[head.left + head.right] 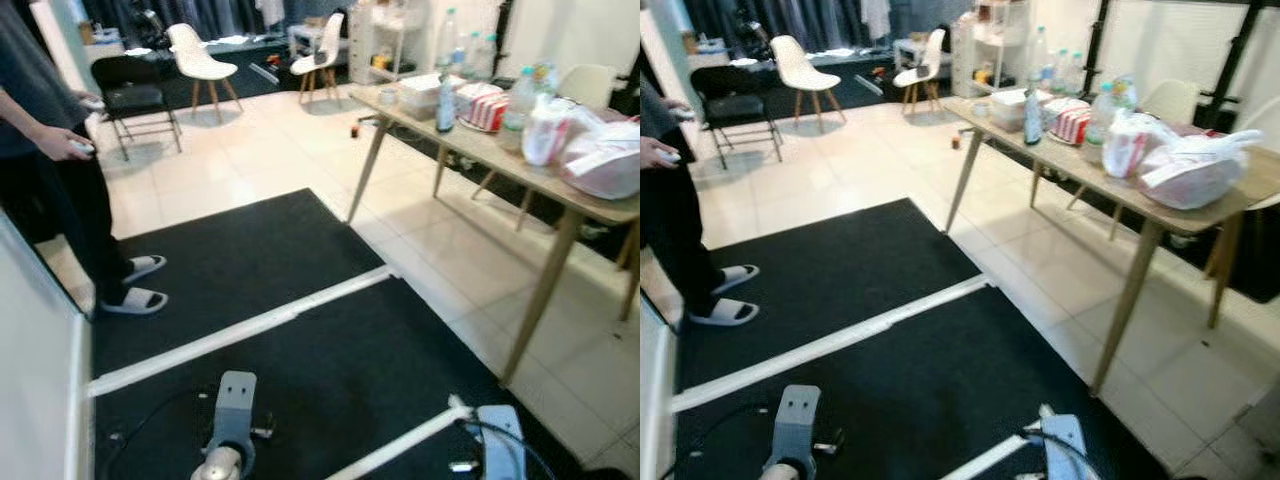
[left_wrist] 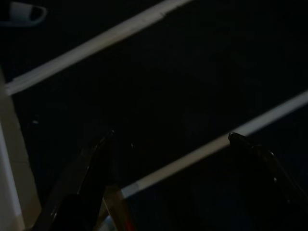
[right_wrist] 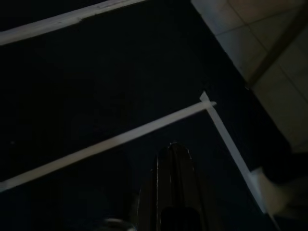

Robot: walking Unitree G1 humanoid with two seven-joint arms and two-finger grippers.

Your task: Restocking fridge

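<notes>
Groceries for the fridge sit on the wooden table (image 1: pixel 1240 205) ahead and to my right: a knotted white plastic bag (image 1: pixel 1193 168) near the table's near end, a second bag with red print (image 1: pixel 1127 143) beside it, a red-and-white striped tub (image 1: pixel 1072 124), a dark-labelled bottle (image 1: pixel 1033 117), and clear bottles (image 1: pixel 1110 105) behind; bag contents cannot be made out. I judge the step in hand to be the approach: walk over the black mat (image 1: pixel 890 380) and square up to the table's long edge before reaching. Left gripper (image 2: pixel 168 139) hangs low over the mat, fingers spread wide, empty. Right gripper (image 3: pixel 174 159) hangs likewise, fingers pressed together, holding nothing. A person (image 1: pixel 60 170) in sandals stands to my left, a controller in hand; keep clear when turning.
</notes>
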